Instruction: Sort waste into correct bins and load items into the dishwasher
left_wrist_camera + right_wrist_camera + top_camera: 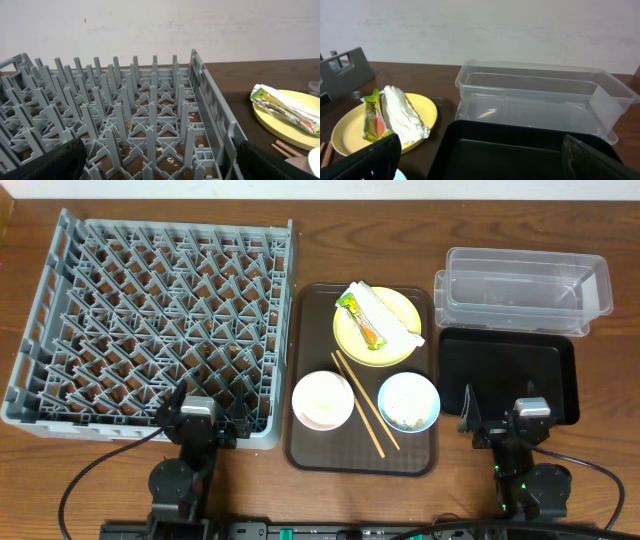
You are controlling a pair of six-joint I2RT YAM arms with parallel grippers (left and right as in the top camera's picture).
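Two chopsticks (362, 408) between whitish bowl (322, 400) and light blue bowl (408, 401)

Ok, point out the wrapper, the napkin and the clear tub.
wrapper (362, 321), overhead view, middle of its green-and-orange strip.
napkin (402, 114), right wrist view, middle of the crumpled paper.
clear tub (512, 288), overhead view, its bare floor.

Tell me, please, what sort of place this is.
Probably a lab mock-up of a dish-clearing station: a wooden table holding a grey dish rack, a brown tray with a littered plate, and a clear tub.
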